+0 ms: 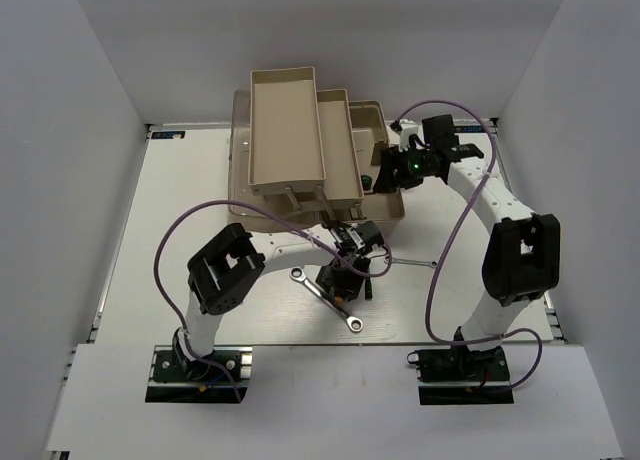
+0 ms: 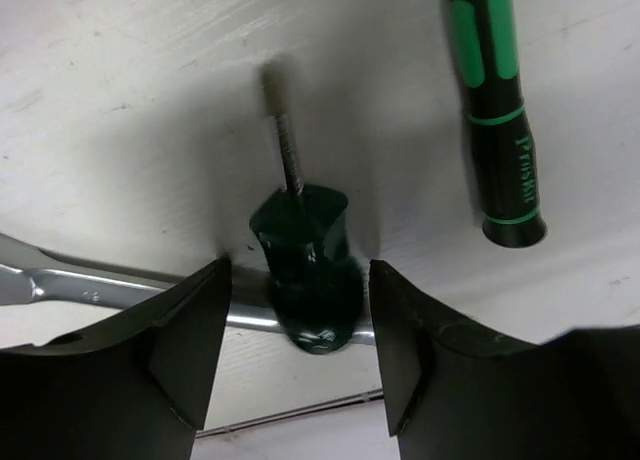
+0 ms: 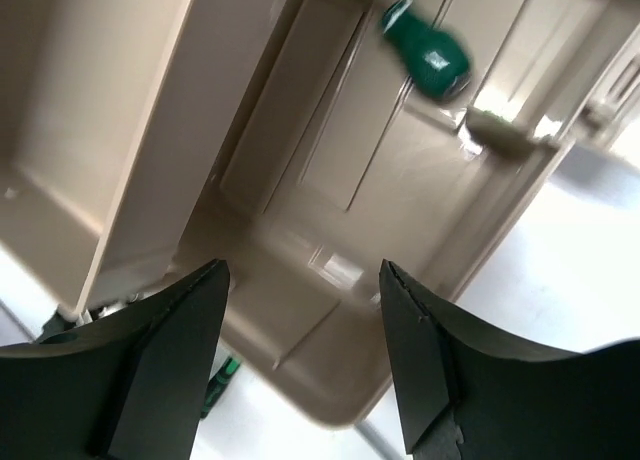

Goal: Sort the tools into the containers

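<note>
Left end effector point(image 2: 298, 270): hanging low over the worktop point(image 2: 120, 100), its 2 fingers point(image 2: 190, 350) standing fairly wide and gripping nothing.
Stubby screwdriver point(image 2: 300, 240): lying directly between those fingers, with a narrow gap showing on each side. Its dark green handle is pointing toward the wrist camera and its thin shaft is pointing away.
Wrench point(image 2: 90, 290): lying flat on the worktop, running crosswise under the stubby handle and passing beneath the left finger. From above it is slanting from upper left to lower right, just in front of the left end effector.
Long screwdriver point(image 2: 495, 110): lying just beyond the right finger, outside the grip. Its black and green handle is running roughly parallel to the stubby one.
Thin tool point(image 1: 412, 262): lying on the worktop to the right of the left end effector, apart from it; its type is too small to tell.
Right end effector point(image 3: 300, 275): hovering above the toolbox point(image 1: 392, 208), its fingers point(image 3: 425, 360) spread wide with nothing between them.
Green tool point(image 3: 425, 50): resting on the floor of the open beige compartment, well beyond the right fingertips and off toward the far wall.
Trays point(image 1: 285, 130): 2 long beige trays are fanning out above the toolbox base, left of the right end effector; in the overhead view their floors are showing bare.
</note>
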Robot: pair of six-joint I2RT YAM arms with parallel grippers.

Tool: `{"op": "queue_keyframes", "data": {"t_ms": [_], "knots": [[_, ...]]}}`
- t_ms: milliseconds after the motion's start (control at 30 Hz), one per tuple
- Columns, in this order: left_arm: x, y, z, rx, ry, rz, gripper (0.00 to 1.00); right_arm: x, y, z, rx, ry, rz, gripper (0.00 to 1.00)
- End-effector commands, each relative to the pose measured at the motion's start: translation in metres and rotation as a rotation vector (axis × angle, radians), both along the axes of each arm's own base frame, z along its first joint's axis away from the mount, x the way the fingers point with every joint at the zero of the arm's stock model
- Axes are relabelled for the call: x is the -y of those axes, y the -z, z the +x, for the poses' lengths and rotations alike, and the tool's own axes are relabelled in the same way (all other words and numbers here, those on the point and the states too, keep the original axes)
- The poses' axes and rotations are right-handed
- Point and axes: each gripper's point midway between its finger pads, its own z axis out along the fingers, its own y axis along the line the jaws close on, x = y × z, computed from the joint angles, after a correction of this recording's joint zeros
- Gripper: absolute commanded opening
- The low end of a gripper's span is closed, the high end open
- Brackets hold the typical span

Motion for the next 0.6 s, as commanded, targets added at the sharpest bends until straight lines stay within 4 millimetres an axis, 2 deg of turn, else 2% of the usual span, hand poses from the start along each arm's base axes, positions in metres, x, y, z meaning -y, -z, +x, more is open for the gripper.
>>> {"op": "queue_keyframes", "data": {"t_ms": [0, 67, 167, 200, 233, 267, 300, 333, 400, 433, 467, 500, 567], "knots": [[0.009, -0.003, -0.002, -0.009, -0.011, -0.032, 0.66, 0.000, -0.023, -0.006, 0.050, 0.000, 0.050, 0.68], [0.006, 0.003, -0.004, -0.018, -0.012, -0.014, 0.62, 0.002, -0.022, -0.009, 0.042, 0.004, 0.055, 0.69], [0.008, 0.003, 0.003, 0.006, -0.017, -0.009, 0.45, 0.006, -0.029, -0.014, 0.051, 0.011, 0.062, 0.69], [0.013, 0.001, 0.001, 0.011, -0.008, -0.017, 0.32, 0.008, -0.027, -0.016, 0.045, 0.012, 0.059, 0.69], [0.013, 0.001, 0.001, 0.011, -0.007, -0.017, 0.26, 0.010, -0.027, -0.019, 0.043, 0.014, 0.059, 0.69], [0.015, -0.007, 0.005, 0.033, 0.002, -0.030, 0.19, 0.014, -0.032, -0.021, 0.059, 0.014, 0.055, 0.69], [0.016, -0.010, 0.005, 0.037, 0.002, -0.038, 0.14, 0.017, -0.025, -0.026, 0.049, 0.012, 0.039, 0.68], [0.019, -0.022, 0.009, 0.060, 0.034, -0.063, 0.07, 0.022, -0.023, -0.029, 0.045, 0.018, 0.030, 0.64], [0.037, -0.049, 0.009, 0.102, 0.090, -0.138, 0.02, 0.039, -0.015, -0.036, 0.060, 0.035, -0.048, 0.52], [0.048, -0.079, 0.013, 0.142, 0.131, -0.208, 0.00, 0.057, -0.014, -0.037, 0.057, 0.085, -0.104, 0.15], [0.054, -0.095, 0.017, 0.172, 0.144, -0.247, 0.00, 0.065, -0.010, -0.040, 0.070, 0.088, -0.146, 0.00], [0.058, -0.109, 0.022, 0.205, 0.154, -0.273, 0.00, 0.084, -0.001, -0.042, 0.072, 0.141, -0.232, 0.00], [0.068, -0.146, 0.041, 0.287, 0.151, -0.325, 0.00, 0.104, 0.016, -0.046, 0.067, 0.163, -0.295, 0.00]]}}
